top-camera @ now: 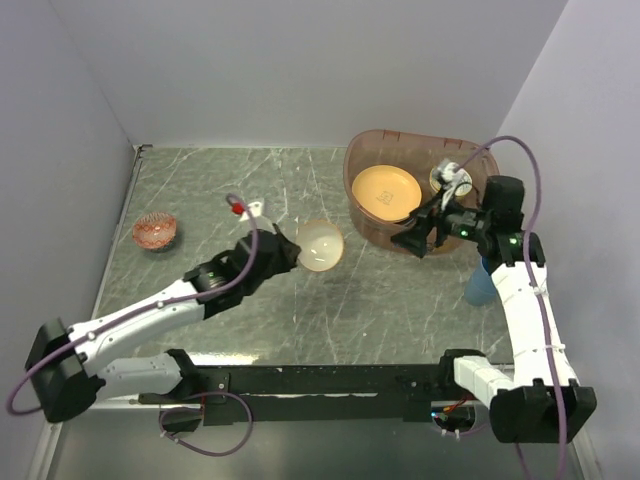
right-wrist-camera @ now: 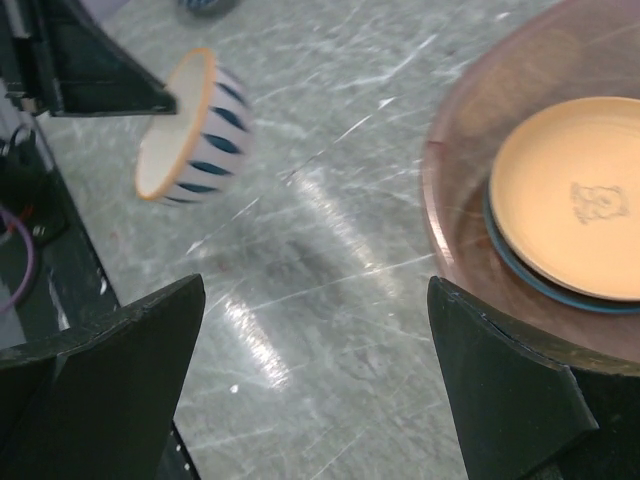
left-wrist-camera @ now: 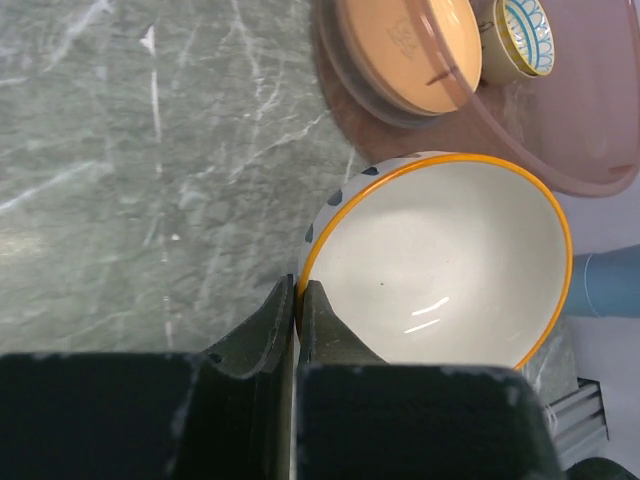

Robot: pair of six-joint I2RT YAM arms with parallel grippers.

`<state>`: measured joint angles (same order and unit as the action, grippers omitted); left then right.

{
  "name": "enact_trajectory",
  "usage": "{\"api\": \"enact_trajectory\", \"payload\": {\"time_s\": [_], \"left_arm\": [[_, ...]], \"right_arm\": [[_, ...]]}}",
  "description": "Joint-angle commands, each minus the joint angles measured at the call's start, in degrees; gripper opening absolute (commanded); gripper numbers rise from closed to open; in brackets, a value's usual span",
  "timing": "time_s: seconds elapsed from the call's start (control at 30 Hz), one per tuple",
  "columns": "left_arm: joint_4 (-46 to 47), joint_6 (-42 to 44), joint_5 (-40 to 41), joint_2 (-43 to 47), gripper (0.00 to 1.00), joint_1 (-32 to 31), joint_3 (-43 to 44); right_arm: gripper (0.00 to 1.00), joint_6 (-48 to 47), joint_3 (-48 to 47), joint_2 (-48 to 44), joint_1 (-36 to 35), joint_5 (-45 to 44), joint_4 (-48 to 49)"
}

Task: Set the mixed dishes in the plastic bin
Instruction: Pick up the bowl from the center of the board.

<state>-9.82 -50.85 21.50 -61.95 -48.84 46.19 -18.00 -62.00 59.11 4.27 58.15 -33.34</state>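
The red-patterned bowl (top-camera: 154, 231) is seen on the desk (top-camera: 200, 190). The small cream bowl (top-camera: 320, 245) is pinched by its rim in the left end effector (left-wrist-camera: 298, 300) and held tilted above the desk. The yellow-orange plate (top-camera: 385, 192) is seen inside the plastic bin (top-camera: 368, 152). At the bin's near rim the right end effector (top-camera: 420, 240) is spread wide, with nothing held.

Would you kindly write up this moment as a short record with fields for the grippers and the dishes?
Left gripper: shut on the cream bowl at its rim, bowl held clear of the table
Right gripper: open, holding nothing, by the plastic bin rim
In bin: yellow-orange plate, small blue-patterned cup
On table: red-patterned bowl at far left, light blue cup at right edge
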Motion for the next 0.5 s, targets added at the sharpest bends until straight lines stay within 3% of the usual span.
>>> {"api": "enact_trajectory", "payload": {"time_s": [0.0, 0.23, 0.47], "left_arm": [[0.9, -5.3, 15.6, -6.0, 0.01, -8.3, 10.3], [-7.9, -9.1, 26.0, -17.0, 0.01, -15.9, 21.6], [-14.5, -12.8, 32.5, -23.0, 0.01, -20.1, 28.9]], "right_arm": [[1.00, -3.4, -2.9, -1.5, -9.0, -9.9, -7.1], [1.00, -0.6, -4.0, -0.2, -21.8, -24.7, -6.5], [1.00, 3.2, -5.9, 3.7, -24.6, -33.1, -4.7]]}}
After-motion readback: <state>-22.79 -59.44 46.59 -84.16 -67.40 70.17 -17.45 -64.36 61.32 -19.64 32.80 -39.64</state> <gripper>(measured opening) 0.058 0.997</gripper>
